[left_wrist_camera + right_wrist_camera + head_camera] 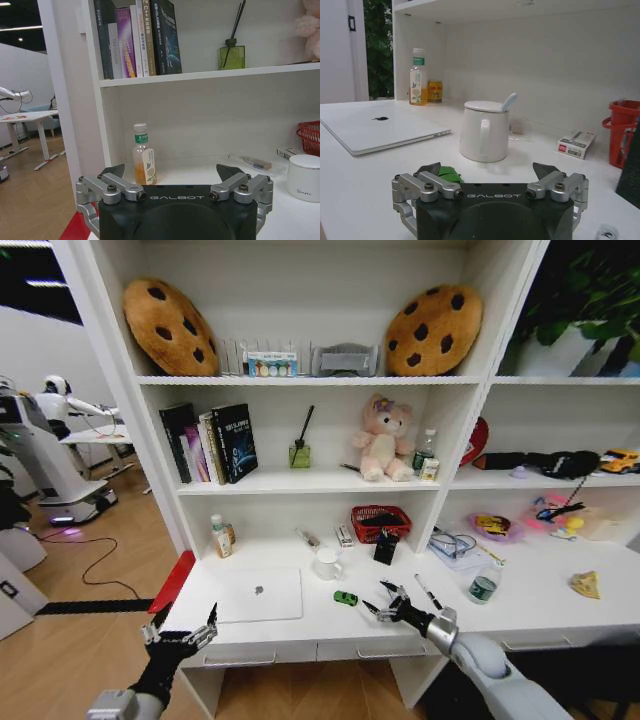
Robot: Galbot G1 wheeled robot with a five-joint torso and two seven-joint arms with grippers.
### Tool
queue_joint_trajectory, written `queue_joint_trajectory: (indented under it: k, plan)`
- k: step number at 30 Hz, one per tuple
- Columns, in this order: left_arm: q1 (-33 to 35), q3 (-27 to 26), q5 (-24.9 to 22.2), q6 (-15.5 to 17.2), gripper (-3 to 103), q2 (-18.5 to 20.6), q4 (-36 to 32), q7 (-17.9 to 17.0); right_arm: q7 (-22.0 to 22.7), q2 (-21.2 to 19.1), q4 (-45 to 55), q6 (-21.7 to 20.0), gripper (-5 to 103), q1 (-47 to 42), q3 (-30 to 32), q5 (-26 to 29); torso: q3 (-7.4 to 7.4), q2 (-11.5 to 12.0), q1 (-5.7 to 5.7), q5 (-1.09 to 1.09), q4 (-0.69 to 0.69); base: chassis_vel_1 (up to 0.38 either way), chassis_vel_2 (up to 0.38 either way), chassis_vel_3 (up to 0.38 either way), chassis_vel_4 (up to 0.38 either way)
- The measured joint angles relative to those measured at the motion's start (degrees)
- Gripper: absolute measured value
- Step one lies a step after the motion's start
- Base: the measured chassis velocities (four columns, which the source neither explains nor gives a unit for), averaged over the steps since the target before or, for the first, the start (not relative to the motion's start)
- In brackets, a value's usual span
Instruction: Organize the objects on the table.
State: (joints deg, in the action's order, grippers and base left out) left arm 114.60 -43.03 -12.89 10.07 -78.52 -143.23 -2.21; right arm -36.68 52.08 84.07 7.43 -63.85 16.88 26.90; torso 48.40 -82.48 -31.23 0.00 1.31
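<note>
Right gripper hangs wide open just beside the green toy car on the table. Left gripper sits open too, off the desk's front-left corner near the laptop.

In the right wrist view, the right hand hides most of the green toy car. The laptop is cut off by the edge, as is the red basket. The book titles are too small to read.
</note>
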Motion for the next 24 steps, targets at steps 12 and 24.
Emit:
queue_joint_trajectory:
  k: [12,24]
  plan:
    - [0.0,0.0,0.0,0.0,100,0.0,0.0,0.0,-5.8,2.4,-5.5,1.4,100,5.9,-5.9,-3.7,0.0,0.0,0.0,0.0,0.02,0.0,0.0,0.0,0.0]
    - [0.0,0.0,0.0,0.0,100,0.0,0.0,0.0,-6.5,3.5,-6.6,2.0,81,5.3,-5.6,-6.1,-0.01,0.0,0.0,0.01,0.02,0.0,0.0,0.0,0.0]
